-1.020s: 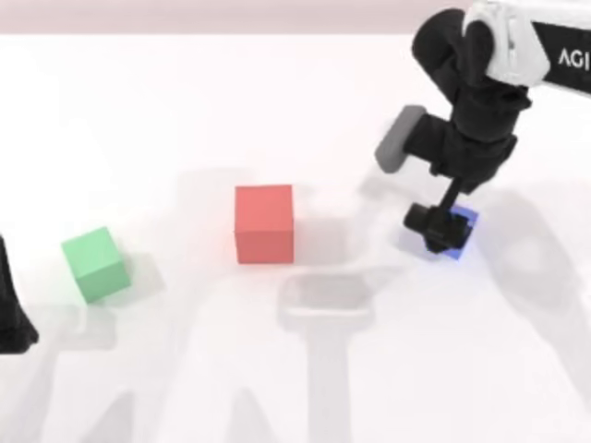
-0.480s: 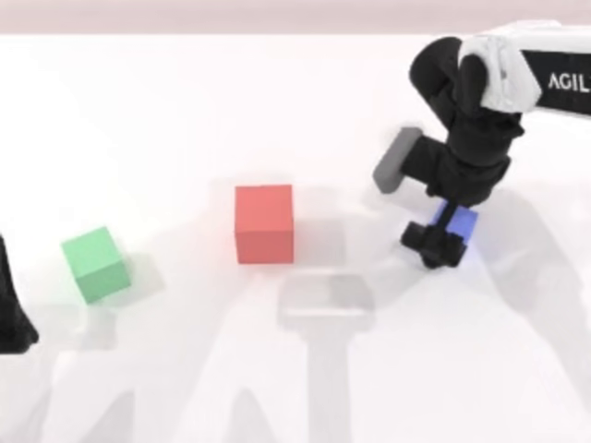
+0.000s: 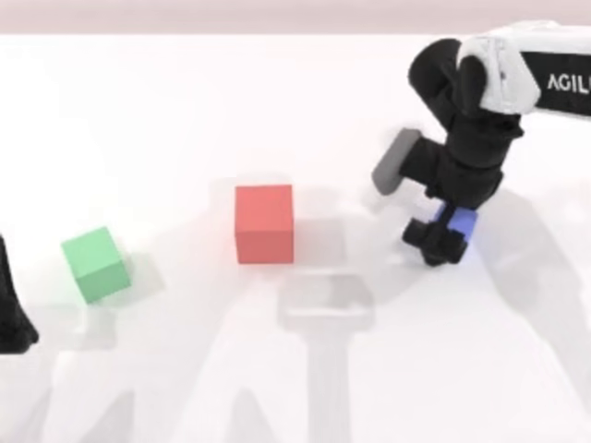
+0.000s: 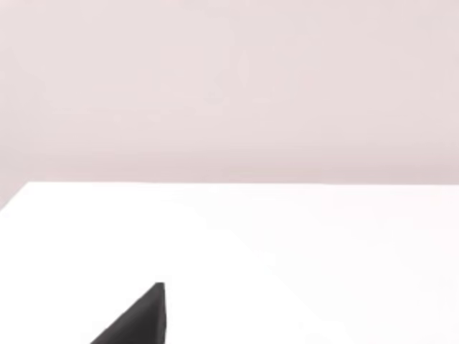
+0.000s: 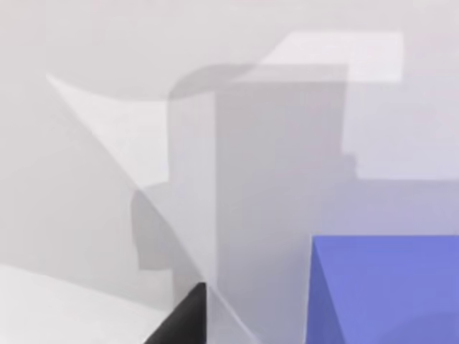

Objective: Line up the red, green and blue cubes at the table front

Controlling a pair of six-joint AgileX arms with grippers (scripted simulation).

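Note:
The blue cube (image 3: 462, 221) sits on the white table (image 3: 185, 111) at the right, half covered by my right gripper (image 3: 434, 245), which hangs over its near-left side. In the right wrist view the blue cube (image 5: 394, 294) fills one corner. One dark fingertip (image 5: 185, 322) stands apart from it with bare table between, so the gripper is open. The red cube (image 3: 264, 224) rests at the middle and the green cube (image 3: 93, 264), slightly turned, at the left. My left gripper (image 3: 13, 325) is parked at the left edge, with one fingertip (image 4: 147, 315) over bare table.
A pale pinkish-grey band (image 3: 277, 15) runs along the table's far edge. Grey shadows of the arms lie across the near half of the table. The right arm's grey wrist camera (image 3: 397, 159) juts out to the left above the blue cube.
The right gripper shifted slightly toward the near-left of the blue cube, uncovering more of its top, then nearly stopped. Red and green cubes and the left arm have not moved.

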